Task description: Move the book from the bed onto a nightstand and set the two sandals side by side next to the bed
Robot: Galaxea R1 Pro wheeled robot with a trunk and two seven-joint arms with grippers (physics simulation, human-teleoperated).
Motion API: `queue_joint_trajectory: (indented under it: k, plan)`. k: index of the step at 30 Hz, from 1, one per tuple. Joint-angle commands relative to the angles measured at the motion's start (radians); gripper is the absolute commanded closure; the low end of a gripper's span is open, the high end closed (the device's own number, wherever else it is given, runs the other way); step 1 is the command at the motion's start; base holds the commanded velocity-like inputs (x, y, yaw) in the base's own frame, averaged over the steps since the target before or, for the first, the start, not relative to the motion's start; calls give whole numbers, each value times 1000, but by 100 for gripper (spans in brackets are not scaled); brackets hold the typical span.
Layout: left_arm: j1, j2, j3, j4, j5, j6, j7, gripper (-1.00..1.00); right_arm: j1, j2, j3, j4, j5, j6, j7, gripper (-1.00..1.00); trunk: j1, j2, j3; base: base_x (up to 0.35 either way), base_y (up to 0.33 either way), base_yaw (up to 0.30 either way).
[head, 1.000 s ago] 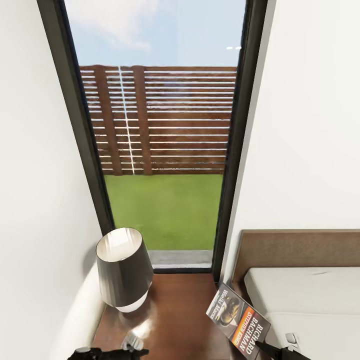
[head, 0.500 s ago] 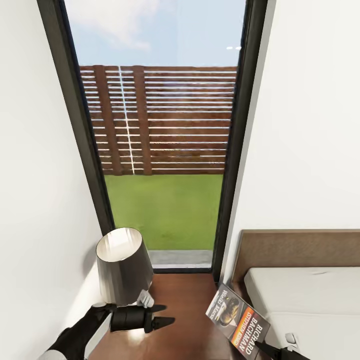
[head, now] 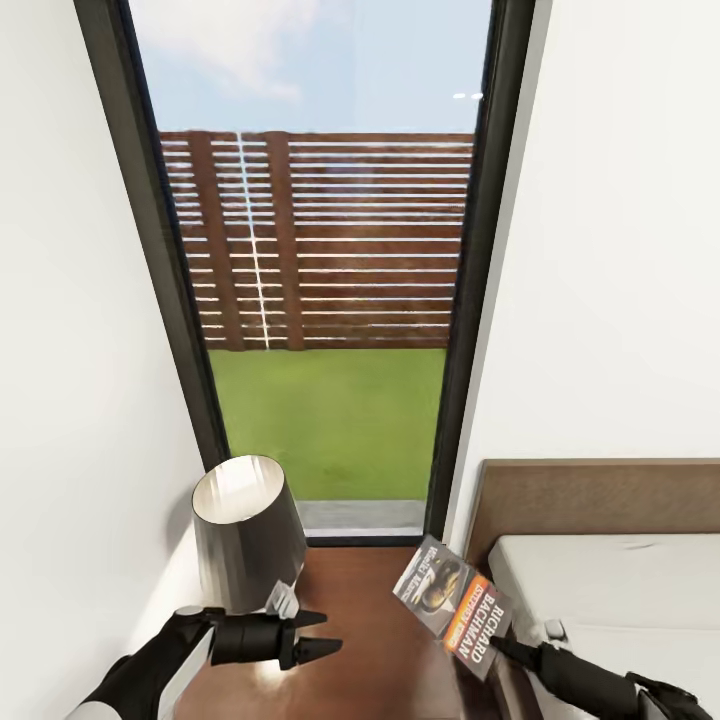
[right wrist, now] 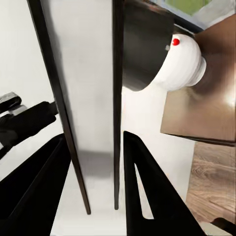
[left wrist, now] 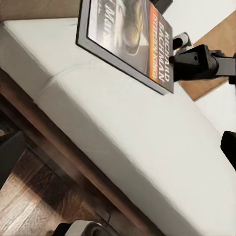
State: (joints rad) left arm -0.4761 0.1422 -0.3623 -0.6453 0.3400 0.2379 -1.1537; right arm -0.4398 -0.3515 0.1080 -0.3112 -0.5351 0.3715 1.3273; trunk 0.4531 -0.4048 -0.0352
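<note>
The book [head: 455,608] was off the bed [head: 610,590] but not yet set down: the right pincer [head: 500,645] gripped it by its lower edge and held it tilted in the air over the nightstand [head: 355,620], above the edge of that surface nearest the bed. From the left wrist view the same book [left wrist: 130,42] hung above the grey mattress [left wrist: 123,132], clamped at its corner by the black right pincer [left wrist: 179,66], its cover with the orange band and white lettering facing outward. So I judged the first part of the task to be well advanced, with only the lowering and release left. The sandals were nowhere I could see, so that part appeared untouched.

The left pincer [head: 310,638] hovered over the nightstand just in front of the lamp [head: 248,535], its two fingers spread apart and holding nothing. It stood near the book but apart from it, with bare brown surface between them.
</note>
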Motion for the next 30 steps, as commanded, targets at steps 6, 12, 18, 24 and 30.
queue_joint_trajectory:
  k: [6, 12, 18, 24, 30]
  plan:
    - [3, 1, -8, 1, 11, 8, 2, -100, 0, 20, 16, -202, -9, 231, -25, 100, 1, -2, -3, 0, 0, 0]
    - [6, 0, -8, 1, 11, 7, 9, -100, -4, 95, 15, -298, -13, 335, -171, 100, 1, -2, -3, 0, 0, 0]
    - [7, 0, -8, 5, 12, 8, 12, -100, -8, 156, 15, -306, -18, 348, -219, 100, 1, -2, -3, 0, 0, 0]
    - [7, 0, -7, 14, 13, 8, 12, -100, -9, 172, 14, -308, -20, 410, -227, 100, 1, -2, -3, 0, 0, 0]
    - [7, 0, 0, 32, 14, 8, 12, -100, -10, 176, 13, -307, -19, 443, -227, 100, 1, -2, -3, 0, 0, 0]
